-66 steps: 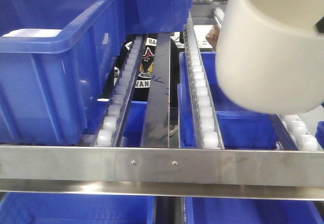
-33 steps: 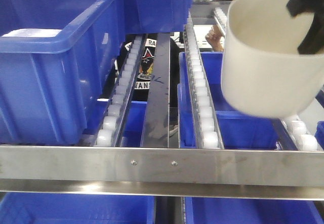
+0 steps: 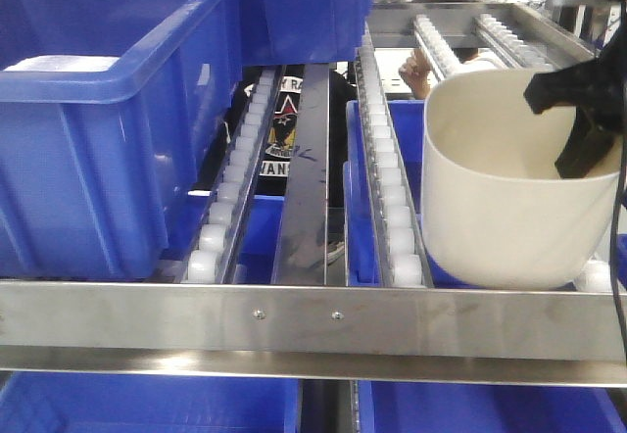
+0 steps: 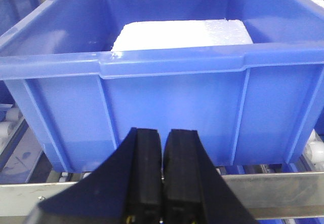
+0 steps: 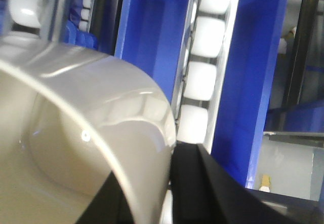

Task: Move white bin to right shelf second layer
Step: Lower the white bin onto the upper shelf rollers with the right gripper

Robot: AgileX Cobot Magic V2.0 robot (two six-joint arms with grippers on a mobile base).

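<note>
Front view shows us the white bin low on the right side of the roller tier, just behind the steel front bar; its base is hidden by that bar, so we cannot tell whether it rests on the rollers. Our right gripper reaches in from the upper right, its black fingers hooked over the bin's far right rim, one dipping inside the mouth. In the right wrist view the cream rim fills the lower left and a black finger lies against its outer wall, so we read the claw as clamped on the bin wall, with white rollers and blue crates below running past beside it. Our left gripper shows in the left wrist view with its two black fingers pressed together, holding nothing, level and facing the front wall of a blue crate that carries a white foam block. That crate sits on the left of the tier in the front view, well apart from the bin.
</note>
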